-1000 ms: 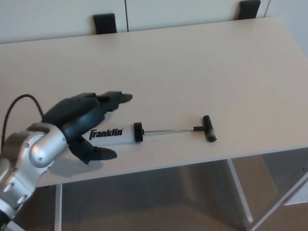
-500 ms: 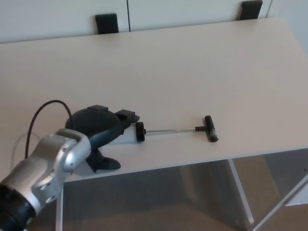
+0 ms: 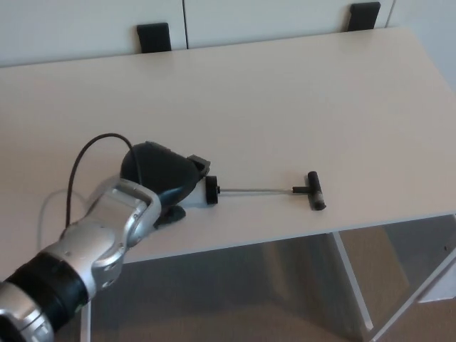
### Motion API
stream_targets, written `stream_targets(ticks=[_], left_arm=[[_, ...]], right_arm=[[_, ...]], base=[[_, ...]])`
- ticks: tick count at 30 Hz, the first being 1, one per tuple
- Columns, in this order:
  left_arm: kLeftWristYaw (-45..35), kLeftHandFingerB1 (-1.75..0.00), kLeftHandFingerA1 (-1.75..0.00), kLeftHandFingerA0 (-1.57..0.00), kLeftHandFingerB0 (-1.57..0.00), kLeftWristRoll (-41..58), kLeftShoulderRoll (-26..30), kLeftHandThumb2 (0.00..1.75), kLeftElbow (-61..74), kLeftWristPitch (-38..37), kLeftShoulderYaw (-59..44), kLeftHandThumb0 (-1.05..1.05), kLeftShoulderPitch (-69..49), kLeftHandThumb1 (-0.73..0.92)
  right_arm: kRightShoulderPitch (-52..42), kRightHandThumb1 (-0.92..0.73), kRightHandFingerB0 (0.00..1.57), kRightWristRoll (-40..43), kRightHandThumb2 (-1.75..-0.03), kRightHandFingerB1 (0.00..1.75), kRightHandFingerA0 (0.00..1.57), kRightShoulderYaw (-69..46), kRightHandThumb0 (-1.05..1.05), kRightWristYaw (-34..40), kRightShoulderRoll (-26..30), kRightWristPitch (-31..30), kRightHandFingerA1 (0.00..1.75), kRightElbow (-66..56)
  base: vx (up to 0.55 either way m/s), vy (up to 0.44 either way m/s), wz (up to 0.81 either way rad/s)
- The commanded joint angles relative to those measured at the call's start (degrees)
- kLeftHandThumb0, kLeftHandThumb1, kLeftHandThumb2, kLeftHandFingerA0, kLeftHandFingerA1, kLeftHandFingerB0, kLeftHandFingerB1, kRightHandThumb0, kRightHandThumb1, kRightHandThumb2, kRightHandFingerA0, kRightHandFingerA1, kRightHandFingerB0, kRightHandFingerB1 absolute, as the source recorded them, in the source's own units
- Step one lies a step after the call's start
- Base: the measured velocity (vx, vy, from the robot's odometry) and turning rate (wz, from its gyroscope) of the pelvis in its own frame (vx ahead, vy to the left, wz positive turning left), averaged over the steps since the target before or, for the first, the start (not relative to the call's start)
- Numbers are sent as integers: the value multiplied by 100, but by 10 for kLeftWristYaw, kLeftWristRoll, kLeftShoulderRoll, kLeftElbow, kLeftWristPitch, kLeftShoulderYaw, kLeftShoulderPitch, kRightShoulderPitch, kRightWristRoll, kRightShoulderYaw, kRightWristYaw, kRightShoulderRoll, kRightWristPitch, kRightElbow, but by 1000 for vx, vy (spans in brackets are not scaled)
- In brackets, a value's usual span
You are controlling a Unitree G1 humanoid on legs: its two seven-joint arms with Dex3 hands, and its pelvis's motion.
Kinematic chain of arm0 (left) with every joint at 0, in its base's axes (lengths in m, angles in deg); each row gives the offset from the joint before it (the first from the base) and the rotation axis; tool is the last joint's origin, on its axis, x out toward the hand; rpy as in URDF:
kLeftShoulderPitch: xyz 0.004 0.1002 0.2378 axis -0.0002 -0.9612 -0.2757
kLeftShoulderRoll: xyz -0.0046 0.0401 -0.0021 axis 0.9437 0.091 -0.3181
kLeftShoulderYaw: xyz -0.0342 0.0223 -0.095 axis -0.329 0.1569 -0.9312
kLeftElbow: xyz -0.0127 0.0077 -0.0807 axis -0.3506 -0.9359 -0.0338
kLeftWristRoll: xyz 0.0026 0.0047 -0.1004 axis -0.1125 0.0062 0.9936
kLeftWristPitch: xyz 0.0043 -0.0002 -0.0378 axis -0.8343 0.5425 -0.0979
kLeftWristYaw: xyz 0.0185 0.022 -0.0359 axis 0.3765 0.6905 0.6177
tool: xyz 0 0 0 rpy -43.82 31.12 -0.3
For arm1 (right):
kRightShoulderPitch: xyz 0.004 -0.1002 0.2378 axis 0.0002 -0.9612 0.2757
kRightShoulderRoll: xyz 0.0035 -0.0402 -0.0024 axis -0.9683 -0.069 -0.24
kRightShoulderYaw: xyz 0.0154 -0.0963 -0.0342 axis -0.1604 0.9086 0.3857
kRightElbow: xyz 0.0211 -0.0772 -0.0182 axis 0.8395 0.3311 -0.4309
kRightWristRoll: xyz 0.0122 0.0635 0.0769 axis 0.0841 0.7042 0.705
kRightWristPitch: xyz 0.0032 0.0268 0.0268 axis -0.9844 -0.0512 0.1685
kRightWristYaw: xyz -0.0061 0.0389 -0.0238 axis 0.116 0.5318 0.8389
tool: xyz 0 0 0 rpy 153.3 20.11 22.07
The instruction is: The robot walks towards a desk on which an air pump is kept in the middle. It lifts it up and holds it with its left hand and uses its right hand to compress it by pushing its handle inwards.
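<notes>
The air pump lies on the pale desk [image 3: 285, 107] near its front edge. Its barrel is mostly hidden under my left hand [image 3: 160, 177]. Only a short white bit of the barrel, the black end collar [image 3: 211, 191], the thin extended rod [image 3: 256, 190] and the black T-handle [image 3: 315, 191] show, pointing right. My left hand sits over the barrel with its fingers curled round it and the thumb tucked in on the near side. The pump still rests on the desk. My right hand is out of sight.
The desk's front edge [image 3: 285, 239] runs just below the pump, with white desk legs [image 3: 353, 285] and floor beneath. Two black brackets [image 3: 153, 35] sit along the far edge by a white wall. A black cable [image 3: 89, 153] loops off my left wrist.
My left hand has moved right and down over the barrel, covering the Franklin label, and its fingers and thumb have closed in. The camera has shifted slightly.
</notes>
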Motion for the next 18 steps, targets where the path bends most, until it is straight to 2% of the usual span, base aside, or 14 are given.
stream_targets(ticks=[1,2,3,4,6,7,9,10,12,13,14,15,17,18], left_arm=[[37,-79,-137,-79,-72,-52,-15,63,-61,36,17,-33,-39,73],[41,-75,-129,-79,-71,-59,-13,61,-59,36,18,-30,-40,68],[43,-75,-129,-79,-71,-63,-11,61,-58,35,20,-30,-41,68],[48,-61,-137,-78,-73,-63,-7,59,-56,31,18,-28,-43,55],[53,-61,-137,-78,-73,-62,-4,59,-55,26,14,-28,-46,55],[54,-72,-141,-75,-71,-62,-1,61,-56,22,12,-30,-44,60],[53,-72,-141,-75,-71,-64,3,61,-58,18,10,-30,-42,60],[59,-61,-140,-73,-69,-53,11,60,-50,3,-2,-28,-48,61],[67,-61,-140,-73,-69,-39,21,60,-40,-14,-16,-28,-55,61],[73,-58,-133,-73,-69,-33,28,59,-31,-25,-24,-28,-61,64],[77,-58,-133,-73,-69,-31,32,59,-25,-31,-28,-28,-64,64],[80,-63,-125,-74,-68,-20,42,61,-9,-44,-40,-27,-72,69],[82,-63,-125,-74,-68,-13,48,61,3,-54,-49,-27,-78,69],[86,-65,-121,-74,-66,2,53,62,14,-64,-64,-28,-86,74]], right_arm=[[-17,-74,45,39,-61,38,63,-4,-33,-19,12,-12,44,-27],[-22,-73,45,42,-61,39,65,-4,-35,-21,12,-12,45,-35],[-25,-73,45,44,-61,39,65,-3,-35,-22,12,-12,45,-41],[-32,-73,45,49,-61,39,65,-3,-36,-23,12,-14,46,-55],[-39,-73,45,55,-61,39,65,-3,-36,-26,13,-17,46,-70],[-44,-73,44,55,-61,39,62,-4,-36,-24,14,-17,46,-85],[-50,-73,44,54,-61,39,62,-5,-36,-22,15,-17,46,-102],[-61,-75,43,64,-62,40,60,-7,-31,-19,13,-10,46,-139],[-75,-75,43,77,-62,40,60,-10,-31,-15,10,-2,46,-183],[-87,-75,40,85,-62,38,57,-12,-34,-9,9,-12,43,-221],[-95,-75,40,90,-62,38,57,-13,-34,-5,9,-22,43,-245],[-102,-75,34,99,-62,35,47,-22,-44,6,9,-31,39,-291],[-107,-75,34,105,-62,35,47,-28,-44,13,9,-37,39,-322],[-95,-57,16,110,-95,46,32,-39,-49,23,6,-30,54,-346]], base=[[0,0,0],[0,0,0],[0,0,0],[0,0,0],[0,0,0],[0,0,0],[0,0,0],[0,0,0],[0,0,0],[0,0,0],[0,0,0],[0,0,0],[0,0,0],[0,0,0]])
